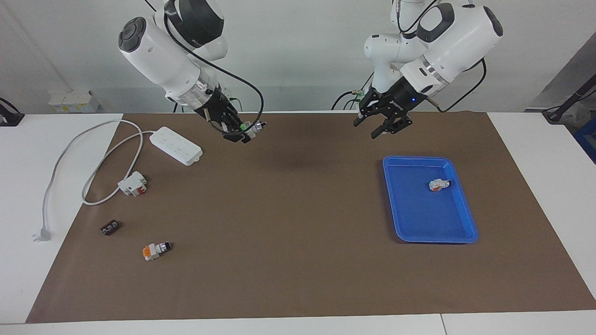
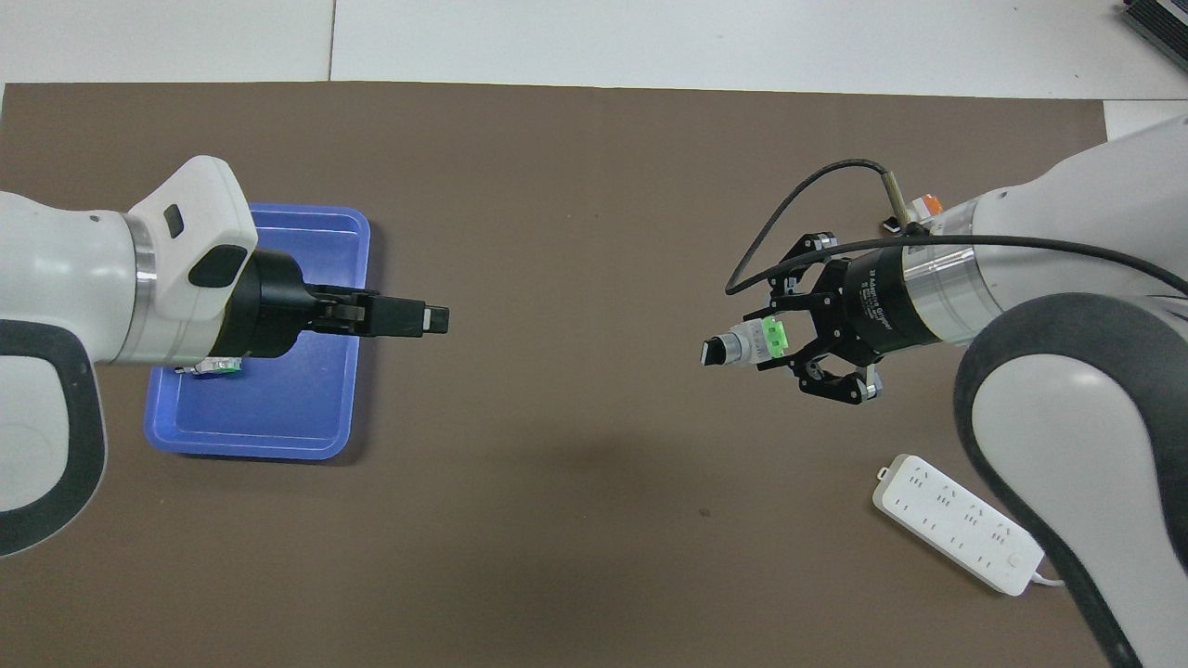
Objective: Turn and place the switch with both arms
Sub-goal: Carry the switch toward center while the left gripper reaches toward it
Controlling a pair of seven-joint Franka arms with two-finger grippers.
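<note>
My right gripper [image 1: 241, 131] is shut on the switch [image 1: 250, 127] and holds it in the air over the brown mat, beside the power strip. In the overhead view the right gripper [image 2: 778, 341] grips the switch [image 2: 742, 345] by its green end. The switch lies level, with its black knob tip pointing toward the left arm's end of the table. My left gripper [image 1: 366, 130] is open and empty, up in the air over the mat by the blue tray's [image 1: 419, 223] edge that faces the right arm. From overhead the left gripper [image 2: 432, 318] shows edge-on, pointing at the switch across a wide gap.
A small switch [image 1: 439, 184] lies in the blue tray [image 2: 278, 427]. A white power strip [image 1: 176, 145] with its cable, a white-and-red breaker block [image 1: 132, 184], a small black part [image 1: 110, 227] and an orange-ended switch [image 1: 156, 250] lie toward the right arm's end.
</note>
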